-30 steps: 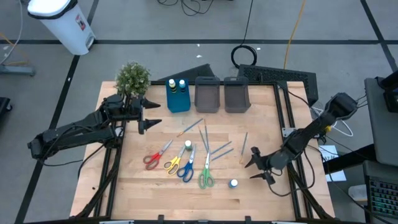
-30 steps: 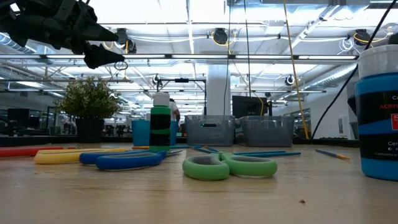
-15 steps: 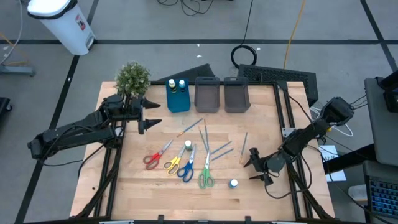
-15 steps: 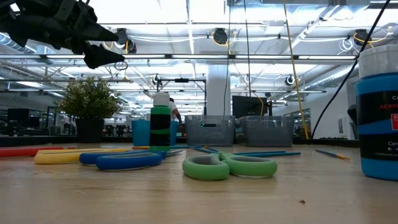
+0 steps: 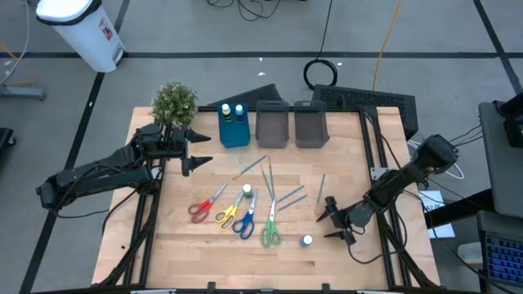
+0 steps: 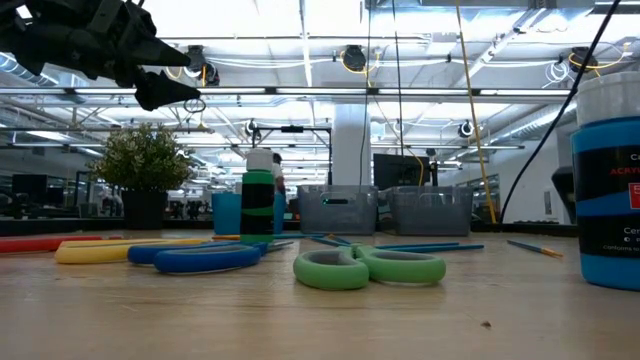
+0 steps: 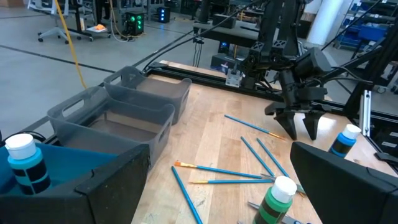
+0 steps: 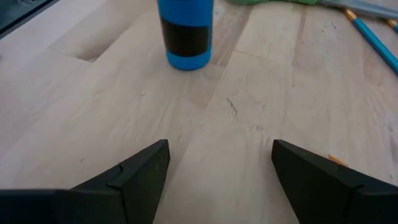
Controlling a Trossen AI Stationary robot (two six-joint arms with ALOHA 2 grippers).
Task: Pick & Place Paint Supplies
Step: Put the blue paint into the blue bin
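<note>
On the wooden table [image 5: 204, 245] lie red [image 5: 207, 204], yellow [image 5: 228, 215], blue [image 5: 244, 222] and green scissors [image 5: 270, 231], several thin blue brushes [image 5: 288, 197], and a standing green bottle [image 5: 247, 191]. A blue bottle with a white cap [image 5: 307, 241] stands near the front right. My right gripper [image 5: 328, 224] hangs open, low over the table, just right of that bottle [image 8: 185, 34], which is ahead of its fingers and clear of them. My left gripper [image 5: 203, 150] hovers open and high at the far left, by the plant.
At the far edge stand a blue bin [image 5: 234, 131] holding two bottles and two grey bins [image 5: 272, 125] [image 5: 310, 125]. A potted plant [image 5: 174, 102] sits at the far left corner. One brush [image 5: 321, 192] lies close beside my right gripper. Bare wood stretches along the near edge.
My right gripper has sunk toward the tabletop and edged a little toward the blue bottle, tipping further downward. The supplies on the table lie as before.
</note>
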